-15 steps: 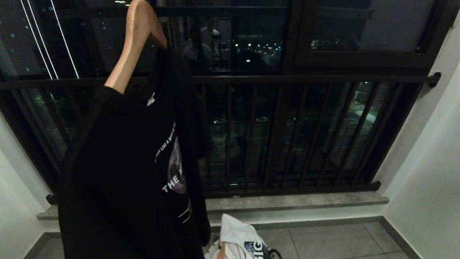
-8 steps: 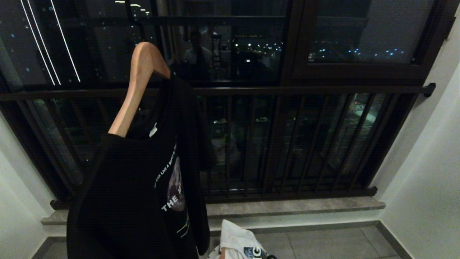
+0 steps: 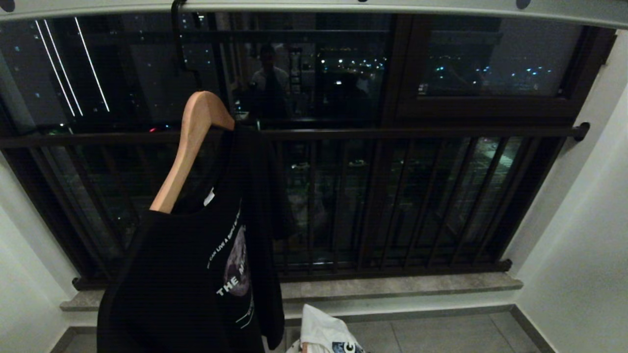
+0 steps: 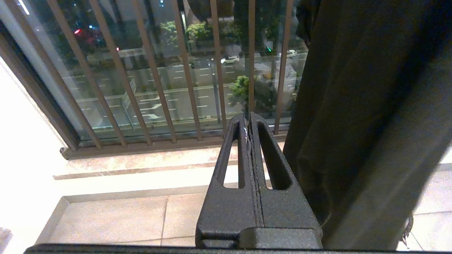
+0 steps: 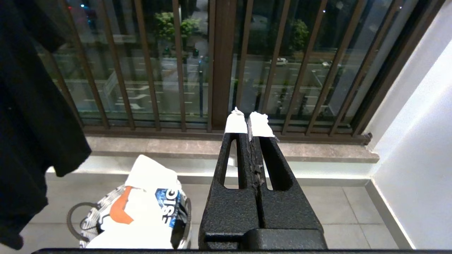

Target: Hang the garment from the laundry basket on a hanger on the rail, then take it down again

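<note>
While the pale grey rail (image 3: 314, 7) with its dark round holes runs along the very top edge of the head view, a black hook (image 3: 177, 34) hangs from it at upper left and carries a wooden hanger (image 3: 189, 147). A black T-shirt (image 3: 196, 279) with white lettering and a round purplish print is draped on that hanger, filling the lower left of the frame; one bare wooden arm of the hanger slopes down to the shirt's collar. Behind it stand the dark brown window bars (image 3: 392, 196), with a grey stone sill (image 3: 392, 284) below them and city lights beyond the glass.

At the bottom centre of the head view a white garment (image 3: 324, 333) with a blue printed patch pokes up. In the right wrist view the same white garment, with an orange mark and blue lettering, sits heaped in the laundry basket (image 5: 93, 215) on the tiled floor (image 5: 335, 211), lower left of that frame, just beside the hanging shirt's hem.

Neither arm shows in the head view. The left gripper (image 4: 250, 118) has its fingers pressed together, holding nothing, with the dark shirt hanging close along the right of its frame. The right gripper (image 5: 249, 118), its tips wrapped in white tape, is likewise closed and empty, pointing toward the sill.
</note>
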